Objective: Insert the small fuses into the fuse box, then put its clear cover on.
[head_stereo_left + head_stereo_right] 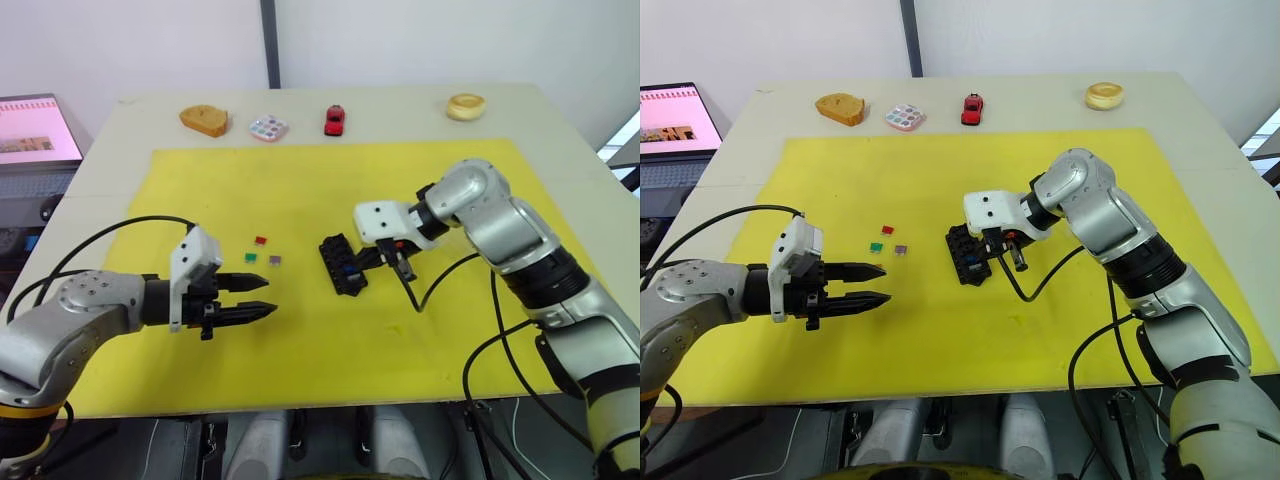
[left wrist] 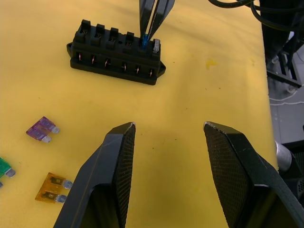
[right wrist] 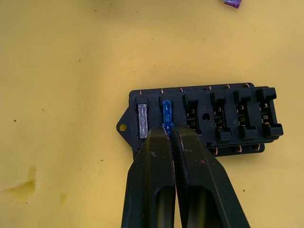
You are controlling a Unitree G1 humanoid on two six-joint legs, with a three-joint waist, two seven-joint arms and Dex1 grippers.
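The fuse box [image 1: 342, 265] is lying on the yellow mat [image 1: 300, 180] near its middle, and the right gripper [image 3: 169, 129] is reaching down onto its near end; the right wrist view is showing what the head views cannot, namely the two fingers pressed together on a blue fuse [image 3: 166, 113] that is standing in the second slot, with a grey fuse [image 3: 142, 121] sitting in the end slot just beside it and the four remaining slots standing open; the left wrist view is confirming the same pinch from the other side, the thin finger tips meeting over the blue fuse at the box's end.

The left gripper [image 1: 258, 298] is hovering over the mat well apart from the box, its fingers spread with nothing between them; the left wrist view is showing a purple fuse [image 2: 42, 129], an amber fuse [image 2: 51, 188] and a green fuse [image 2: 4, 168] lying loose on the mat, their metal blades visible; the head views are giving the loose pieces as small specks, with a red fuse [image 1: 260, 240] lying a little farther off than the green and purple ones.

Along the table's far edge a red toy car [image 1: 334, 119], a palette of pale discs [image 1: 268, 128] and two bread-like pieces [image 1: 204, 120] are sitting; a screen [image 1: 35, 130] off the table's left is glowing pink, its writing too small to read; no label is legible on the box.
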